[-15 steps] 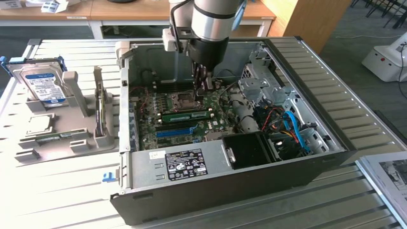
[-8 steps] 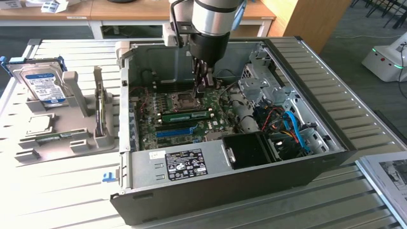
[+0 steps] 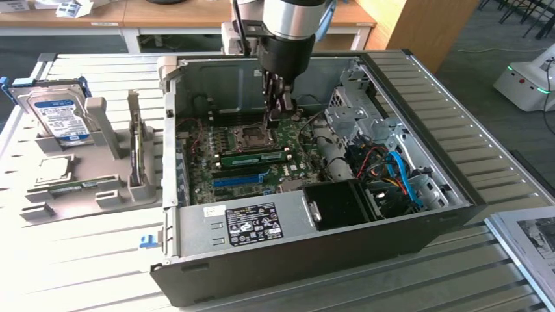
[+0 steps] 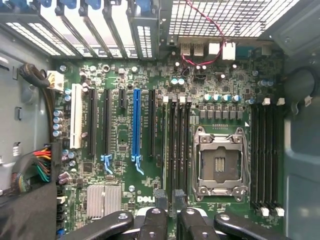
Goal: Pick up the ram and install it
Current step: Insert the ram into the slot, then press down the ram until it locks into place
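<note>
Honestly, looks like ram (image 3: 253, 156) parked among black slots (image 4: 177, 145) just beside processor socket (image 3: 251, 136).
Hovering over slot ends beside socket with gripper (image 4: 170, 201) slightly spread, pinching nothing; best to press straight down, evenly, no tilt.

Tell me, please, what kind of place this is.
Probably a robotics lab or test workshop: an opened computer case sits on a slatted metal table, a hard drive stands in a grey holder beside it, and wooden desks stand behind.
</note>
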`<state>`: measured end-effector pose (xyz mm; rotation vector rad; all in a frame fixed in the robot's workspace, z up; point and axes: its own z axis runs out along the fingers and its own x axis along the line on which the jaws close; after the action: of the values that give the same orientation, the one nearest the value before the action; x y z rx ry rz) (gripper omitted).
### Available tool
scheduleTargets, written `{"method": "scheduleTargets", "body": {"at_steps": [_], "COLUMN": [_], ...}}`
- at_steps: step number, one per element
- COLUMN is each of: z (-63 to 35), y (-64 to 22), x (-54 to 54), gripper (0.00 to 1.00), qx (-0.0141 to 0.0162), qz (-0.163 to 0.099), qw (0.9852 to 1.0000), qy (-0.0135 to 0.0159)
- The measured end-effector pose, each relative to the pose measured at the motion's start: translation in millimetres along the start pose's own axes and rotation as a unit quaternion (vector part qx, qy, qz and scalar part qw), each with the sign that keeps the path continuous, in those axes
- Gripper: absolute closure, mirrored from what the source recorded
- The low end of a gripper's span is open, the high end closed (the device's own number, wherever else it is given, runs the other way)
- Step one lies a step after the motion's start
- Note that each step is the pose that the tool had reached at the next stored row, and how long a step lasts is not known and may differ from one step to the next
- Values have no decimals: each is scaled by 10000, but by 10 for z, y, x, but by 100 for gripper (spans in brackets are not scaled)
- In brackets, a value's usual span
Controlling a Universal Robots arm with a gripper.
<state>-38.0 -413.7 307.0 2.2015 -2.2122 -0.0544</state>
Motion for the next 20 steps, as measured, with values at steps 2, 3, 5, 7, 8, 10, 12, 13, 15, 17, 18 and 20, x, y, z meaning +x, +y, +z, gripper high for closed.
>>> {"method": "scheduleTargets", "body": {"at_steps": [2,3,5,7,8,10,12,13,15,17,18,20], "z": [-1,-2,-1,-2,-1,-2,-2,-2,-2,-2,-1,-2], "y": [0,0,0,0,0,0,0,0,0,0,0,0], "x": [0,0,0,0,0,0,0,0,0,0,0,0], "gripper": [81,81,81,81,81,81,81,81,82,90,90,90], "qx": [0,0,0,0,0,0,0,0,0,0,0,0], "qz": [0,0,0,0,0,0,0,0,0,0,0,0], "qw": [10000,10000,10000,10000,10000,10000,10000,10000,10000,10000,10000,10000], "qy": [-1,0,0,0,-1,0,0,0,0,0,0,0]}}
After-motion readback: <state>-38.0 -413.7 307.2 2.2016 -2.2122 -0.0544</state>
